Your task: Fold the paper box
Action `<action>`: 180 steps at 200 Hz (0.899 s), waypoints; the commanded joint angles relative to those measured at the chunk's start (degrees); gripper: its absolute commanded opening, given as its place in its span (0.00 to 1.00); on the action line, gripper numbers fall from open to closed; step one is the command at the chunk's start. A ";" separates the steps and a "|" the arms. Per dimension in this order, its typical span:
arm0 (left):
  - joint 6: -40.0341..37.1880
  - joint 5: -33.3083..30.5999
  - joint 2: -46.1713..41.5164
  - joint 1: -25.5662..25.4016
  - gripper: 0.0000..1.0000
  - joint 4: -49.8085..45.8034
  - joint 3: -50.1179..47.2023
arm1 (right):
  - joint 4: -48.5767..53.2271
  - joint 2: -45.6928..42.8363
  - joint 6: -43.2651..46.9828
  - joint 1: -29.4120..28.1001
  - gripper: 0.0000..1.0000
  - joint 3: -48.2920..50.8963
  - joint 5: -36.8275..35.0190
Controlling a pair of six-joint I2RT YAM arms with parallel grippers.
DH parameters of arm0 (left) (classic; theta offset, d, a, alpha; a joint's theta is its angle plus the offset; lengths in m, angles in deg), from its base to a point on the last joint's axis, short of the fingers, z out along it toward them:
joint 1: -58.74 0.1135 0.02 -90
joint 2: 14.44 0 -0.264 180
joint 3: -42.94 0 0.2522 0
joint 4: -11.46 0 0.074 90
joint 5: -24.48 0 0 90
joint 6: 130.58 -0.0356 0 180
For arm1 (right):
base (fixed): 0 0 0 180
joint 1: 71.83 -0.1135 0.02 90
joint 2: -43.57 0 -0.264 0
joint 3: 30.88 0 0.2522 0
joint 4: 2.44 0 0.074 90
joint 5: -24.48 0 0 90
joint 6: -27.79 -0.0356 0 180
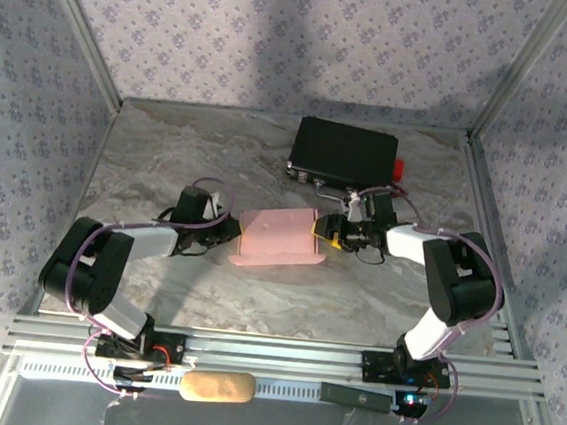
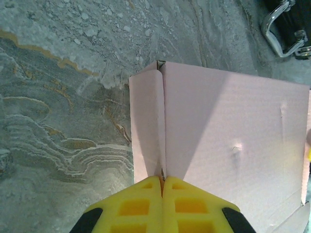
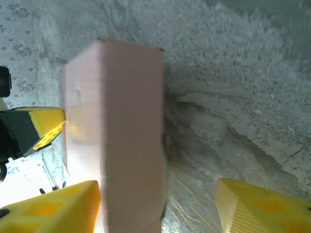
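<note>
Purple flowery wallpaper covers the walls all around. Inside them lies the table, grey like stone, with wavy lines. A black case sits at the far side, at about one o'clock from the middle.

The paper box lies in the middle of the table. It is pink and looks partly folded, with a side standing up at its three o'clock end.

The left gripper is at the box's nine o'clock edge. Its yellow fingers are pressed together, and a thin fold of pink card runs in between them, so it seems to pinch the box there.

The right gripper is at the three o'clock end. Its fingers stand wide apart around the raised side and grip nothing.

I think the folding is partway done. One arm holds the box down while the other gets ready. Next, the right gripper needs to push or pinch that side gently so the thin card bends on its line and does not crumple.
</note>
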 commanded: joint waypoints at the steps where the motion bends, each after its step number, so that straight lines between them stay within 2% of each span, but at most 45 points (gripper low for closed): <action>1: -0.74 0.02 2.79 1.20 0.00 -1.56 -2.50 | -6.46 2.27 -2.96 -0.18 0.67 1.90 5.27; 55: -0.55 -0.20 3.77 1.46 0.00 -0.85 -2.72 | -17.39 2.23 -13.60 -3.11 0.67 3.56 6.94; 80: 0.17 0.06 3.61 1.55 0.00 0.13 -2.77 | -22.08 2.91 -19.05 -4.14 0.63 4.03 6.77; 107: 1.34 0.75 1.44 1.77 0.00 1.16 -2.68 | -24.80 3.17 -24.86 -4.89 0.53 3.61 6.33; 139: 4.12 0.74 -6.97 2.08 0.34 -0.18 -2.55 | -22.34 2.51 -31.68 -4.15 0.38 2.03 6.43; 147: 4.95 0.02 -10.43 2.24 0.42 -1.31 -2.55 | -20.20 2.27 -33.20 -3.75 0.36 1.19 6.94; 180: 11.74 -2.09 -21.45 4.67 0.87 -4.68 -3.66 | -16.77 -1.35 -41.18 -1.11 0.37 1.02 7.38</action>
